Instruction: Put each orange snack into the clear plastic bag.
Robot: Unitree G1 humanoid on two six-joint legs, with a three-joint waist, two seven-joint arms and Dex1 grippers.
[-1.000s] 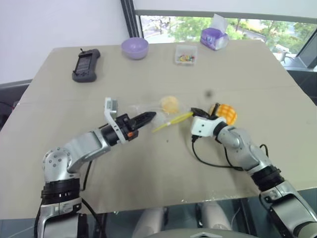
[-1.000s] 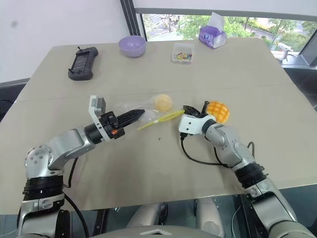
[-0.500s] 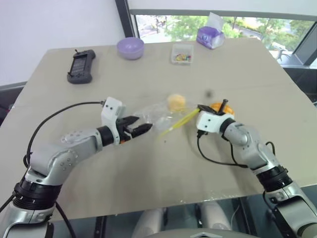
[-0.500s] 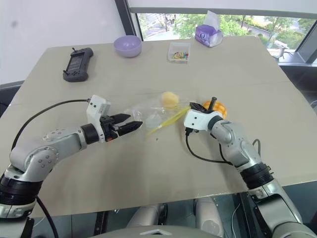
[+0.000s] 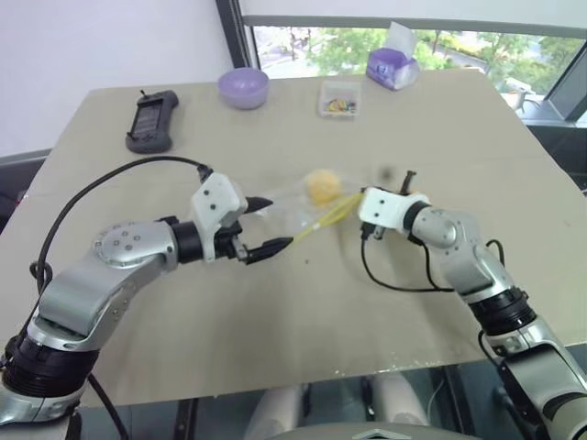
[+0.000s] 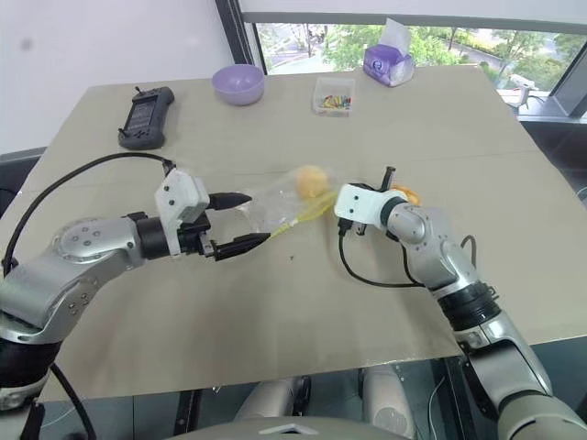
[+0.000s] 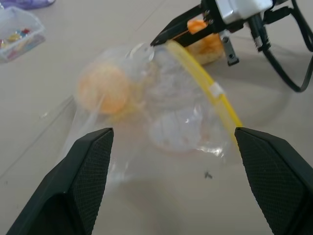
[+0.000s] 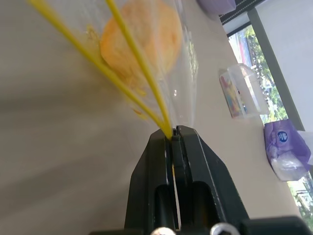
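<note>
Black fingers of your right hand (image 8: 172, 139) pinch the yellow strip of the clear plastic bag (image 5: 298, 206) at frame centre; your left hand (image 5: 260, 226) gapes empty beside it. The film looks limp and slippery, so grip the stiffer strip. The paler snack (image 5: 321, 187) sits inside; the bun (image 7: 208, 43) waits behind.

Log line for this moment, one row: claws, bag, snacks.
left claw: open, empty | right claw: shut on clear plastic bag yellow strip | pale snack: inside bag | grid-top bun: on table, outside bag
</note>
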